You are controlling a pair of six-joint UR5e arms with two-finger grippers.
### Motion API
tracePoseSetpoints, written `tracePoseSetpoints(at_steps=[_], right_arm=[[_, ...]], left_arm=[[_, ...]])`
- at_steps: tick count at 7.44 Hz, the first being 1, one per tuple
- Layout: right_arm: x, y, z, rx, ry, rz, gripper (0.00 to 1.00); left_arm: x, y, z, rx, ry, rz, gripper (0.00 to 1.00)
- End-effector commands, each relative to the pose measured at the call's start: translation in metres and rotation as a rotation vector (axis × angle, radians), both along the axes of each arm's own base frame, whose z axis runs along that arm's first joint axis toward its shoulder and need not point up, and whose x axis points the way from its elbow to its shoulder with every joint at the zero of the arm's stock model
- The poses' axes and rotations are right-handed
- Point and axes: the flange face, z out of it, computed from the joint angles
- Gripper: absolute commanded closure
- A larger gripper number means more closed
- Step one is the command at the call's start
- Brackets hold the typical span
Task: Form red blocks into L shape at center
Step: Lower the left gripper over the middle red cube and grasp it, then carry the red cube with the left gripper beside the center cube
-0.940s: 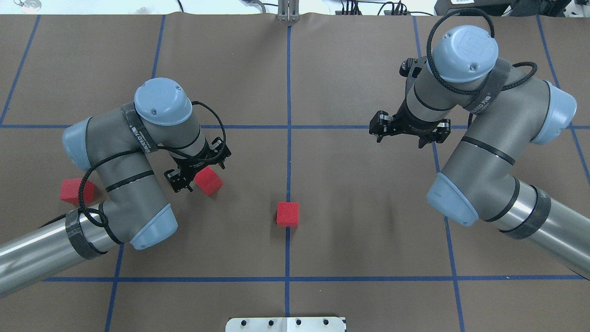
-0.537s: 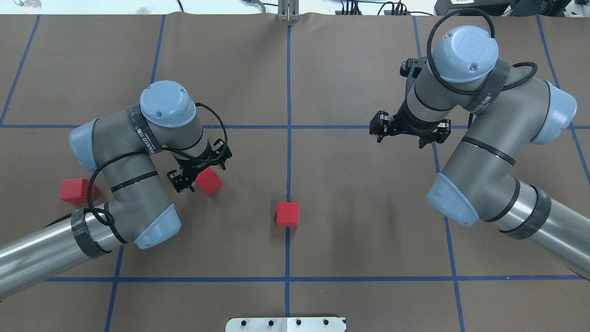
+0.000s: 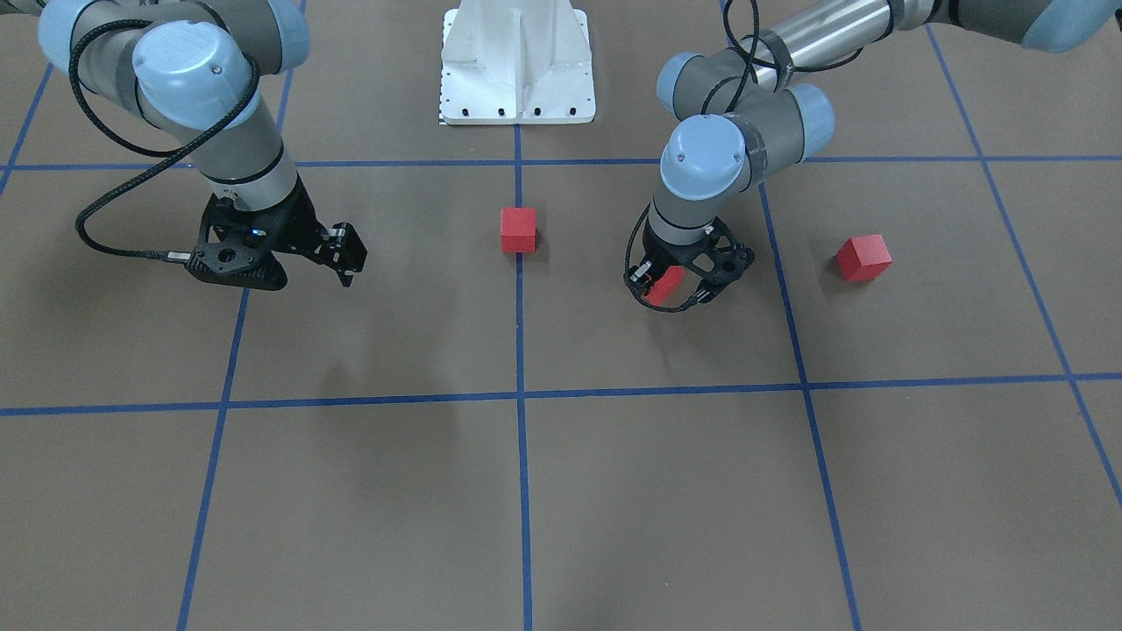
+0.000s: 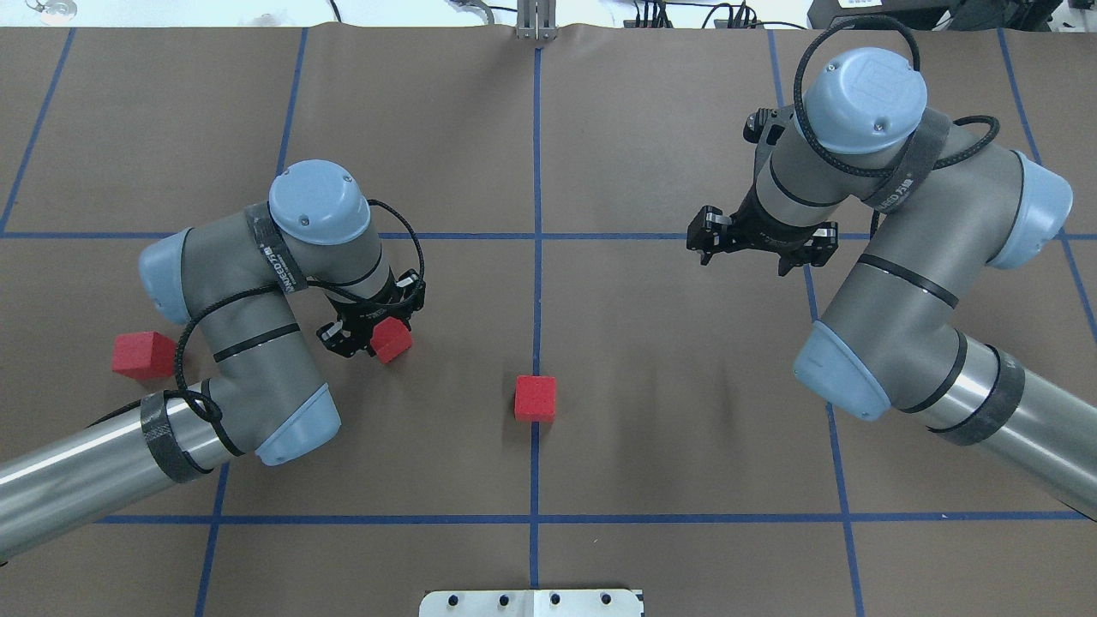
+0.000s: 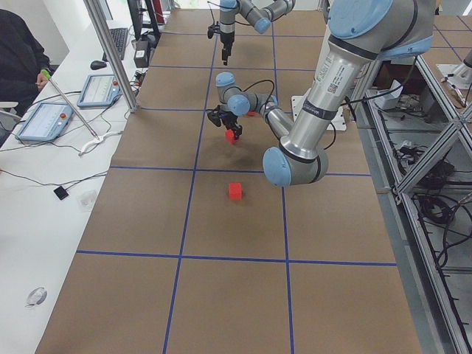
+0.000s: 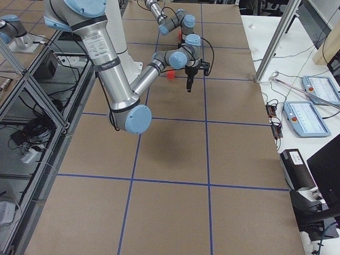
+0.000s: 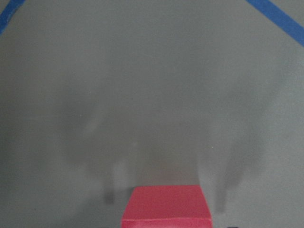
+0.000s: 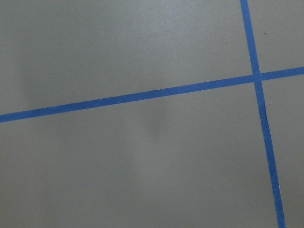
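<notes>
Left gripper (image 4: pixel 373 332): jaws wide, straddling red block (image 4: pixel 392 341), left of centre (image 4: pixel 536 364). Second block (image 4: pixel 535 398) at centre; third block (image 4: pixel 141 355) far left. Right gripper (image 4: pixel 744 260): jaws wide.

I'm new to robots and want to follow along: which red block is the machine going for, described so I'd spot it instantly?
In the overhead view, follow the arm entering from the left to its black fingers. The red block sits between them on bare brown paper. The other two stand alone: the center block on the middle blue line, the far-left block behind the arm.
</notes>
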Motion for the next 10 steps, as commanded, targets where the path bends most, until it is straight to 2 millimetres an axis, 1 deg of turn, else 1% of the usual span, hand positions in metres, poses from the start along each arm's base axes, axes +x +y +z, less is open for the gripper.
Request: tracePoseSetpoints(at_steps=[1,2,3,4,5,6,7,8,10], right_arm=[[0.000,0.000,-0.001,0.002,-0.002,-0.001,0.01],[0.002,-0.001,0.000,0.003,0.000,0.002,0.01],[0.006,-0.003,0.002,0.001,0.002,0.008,0.01],[0.013,-0.007,0.004,0.007,0.004,0.009,0.01],[0.020,-0.009,0.011,0.013,0.012,0.003,0.01],[0.025,-0.011,0.017,0.013,0.020,0.003,0.01],[0.026,-0.010,0.020,0.013,0.022,0.002,0.01],[0.027,-0.011,0.022,0.012,0.026,0.001,0.01],[0.028,-0.010,0.025,0.015,0.028,-0.005,0.01]], left_arm=[[-0.006,-0.001,-0.022,0.044,0.034,0.028,1.00],[-0.005,-0.009,-0.067,0.120,0.080,0.051,1.00],[-0.008,-0.024,-0.117,0.309,0.126,0.192,1.00],[0.004,-0.032,-0.148,0.373,0.118,0.262,1.00],[0.017,-0.041,-0.157,0.456,0.104,0.351,1.00],[0.032,-0.042,-0.158,0.523,0.098,0.442,1.00],[0.055,-0.043,-0.161,0.517,0.087,0.473,1.00],[0.090,-0.031,-0.167,0.504,0.078,0.522,1.00],[0.111,-0.020,-0.160,0.504,0.071,0.545,1.00]])
